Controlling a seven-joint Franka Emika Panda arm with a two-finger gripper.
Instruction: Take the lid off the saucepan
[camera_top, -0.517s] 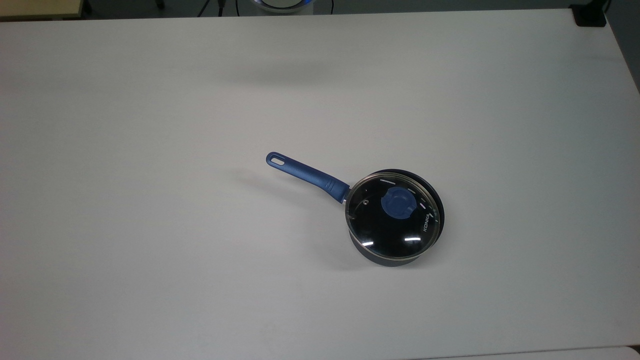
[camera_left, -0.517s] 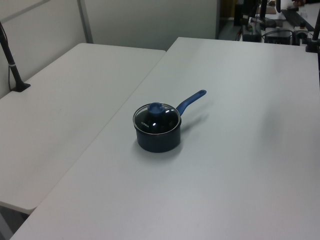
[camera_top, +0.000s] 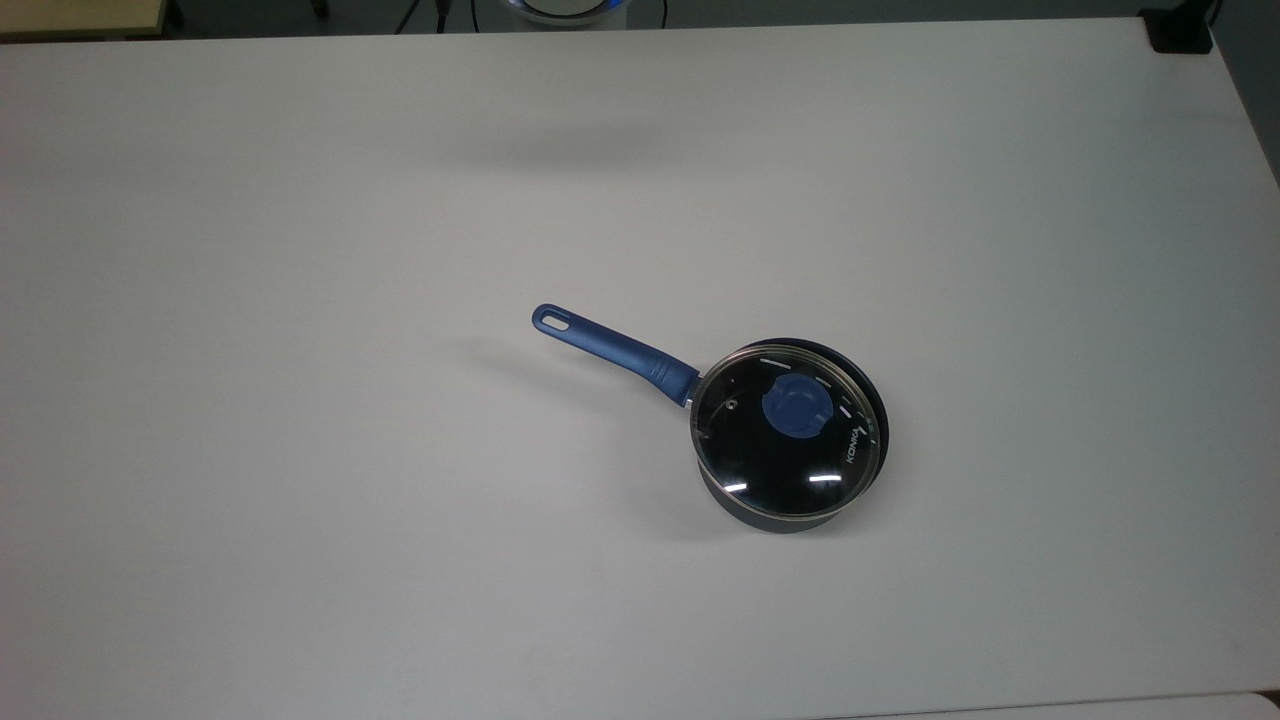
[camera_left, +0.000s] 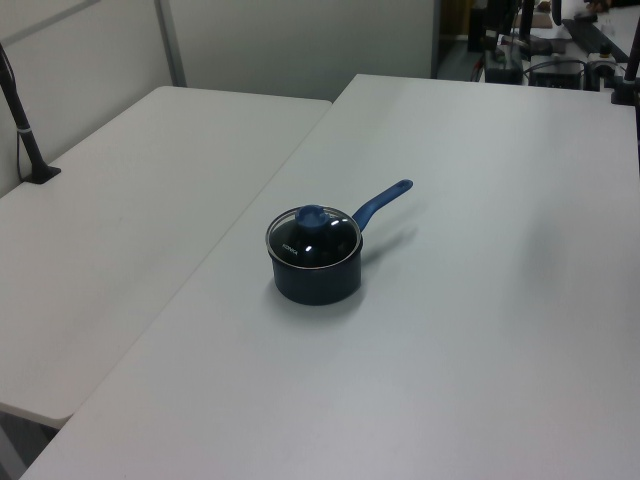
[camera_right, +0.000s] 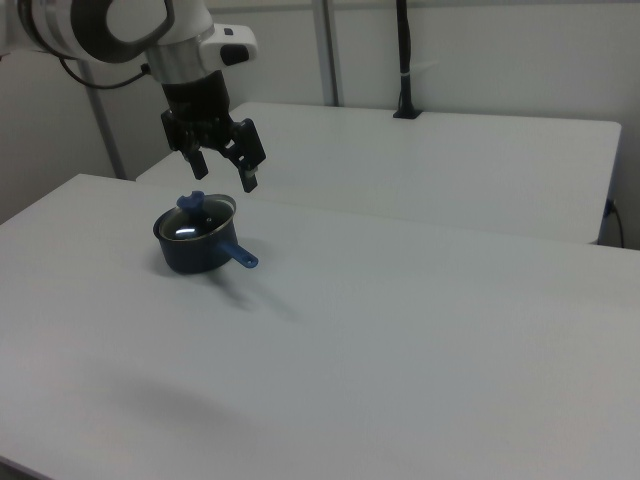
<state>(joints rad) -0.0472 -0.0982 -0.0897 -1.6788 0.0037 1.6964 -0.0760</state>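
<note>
The dark navy saucepan (camera_top: 775, 517) stands right of the middle of the white table (camera_top: 300, 450) in the top view, its long blue handle (camera_top: 610, 345) pointing up-left. The glass lid (camera_top: 780, 470) with its blue knob (camera_top: 795, 410) sits on it, a little off-centre. The left view has the saucepan (camera_left: 317, 280) with the lid (camera_left: 330, 245) on top. In the right view my gripper (camera_right: 225, 178) hangs open in the air, above and slightly right of the saucepan (camera_right: 195, 255) and the lid's knob (camera_right: 192, 203), touching neither.
A second white table (camera_left: 120, 200) adjoins this one, with a black clamped post (camera_left: 25, 130) at its far side. A black block (camera_top: 1180, 30) sits on the table's corner at the top view's upper right. The arm's base (camera_top: 565, 8) is at the top edge.
</note>
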